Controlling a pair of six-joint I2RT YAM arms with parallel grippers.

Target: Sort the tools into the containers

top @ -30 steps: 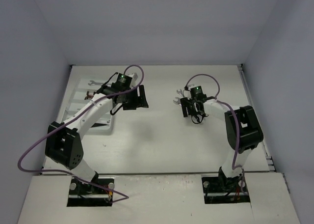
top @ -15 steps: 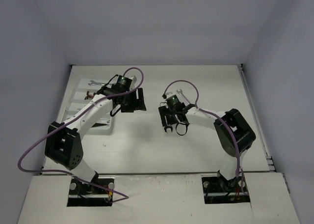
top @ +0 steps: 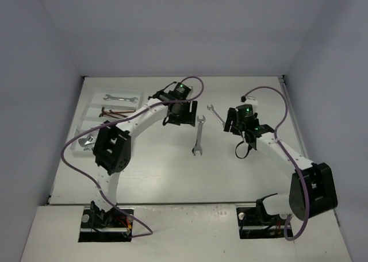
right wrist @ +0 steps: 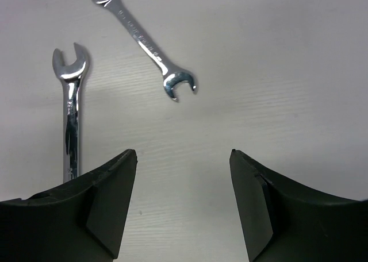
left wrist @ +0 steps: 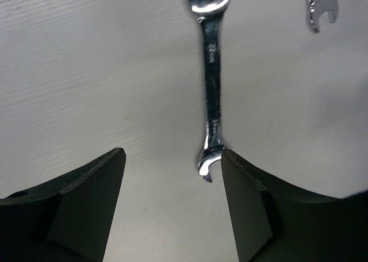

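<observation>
A white tray (top: 91, 108) with long parallel compartments lies at the far left of the surface. Its farthest slot holds a silver open-end wrench (top: 119, 97), the next holds dark red-brown hex keys (top: 117, 110), and a nearer slot holds an adjustable wrench (top: 87, 142), partly hidden. Right of the tray, a long silver wrench (top: 199, 134) lies flat, running near to far. A shorter wrench (top: 216, 115) lies angled beside its far end, not touching.

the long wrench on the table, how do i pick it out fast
Look at the table right of the white tray. The long wrench lies there straight, near to far; the shorter wrench by its far end lies slanted.
</observation>
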